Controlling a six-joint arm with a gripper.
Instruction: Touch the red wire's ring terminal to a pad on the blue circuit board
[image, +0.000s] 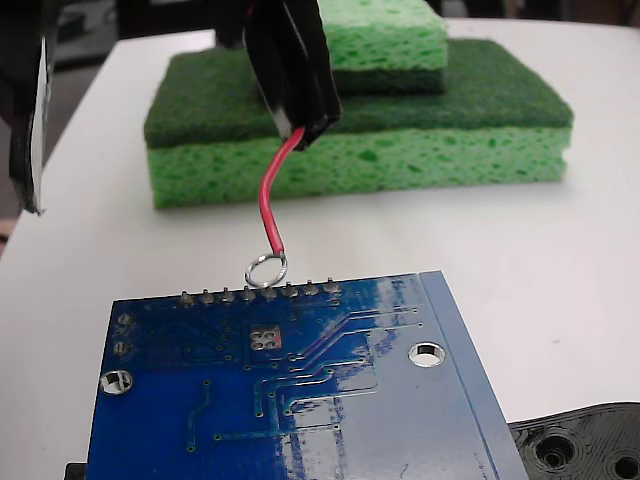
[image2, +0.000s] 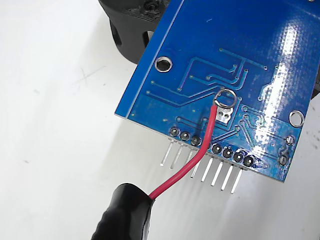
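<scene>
Fixed view: gripper (image: 300, 128) enters from the top, its black fingers (image: 290, 70) pressed together on the upper end of the red wire (image: 268, 195), which hangs down in a gentle curve. The ring terminal (image: 266, 269) at the wire's lower end sits at the far edge of the blue circuit board (image: 330, 400), appearing just over the row of grey pads (image: 269, 293), about at the fourth or fifth from the left; contact cannot be confirmed from this angle. The square silver patch (image: 264, 338) lies on the board just nearer the camera than the ring, and a silver-ringed mounting hole (image: 428, 353) is to the right. Board rests on a black plastic holder above the white bench (image: 560, 260). Behind it, a stack of green sponges (image: 400, 150); a black plastic part (image: 585, 445) with holes shows at lower right. Wrist view: the black sleeve (image2: 125, 215) is at lower left, the wire runs up and right across the pad row (image2: 217, 148), passing between the third and fourth pads, and the ring (image2: 224, 98) appears over the board surface just above the silver patch (image2: 224, 116), beyond the pads. Header pins (image2: 210, 170) stick out past the board edge below the pads. The two views disagree on where the ring sits relative to the row; its height above the board cannot be told.
</scene>
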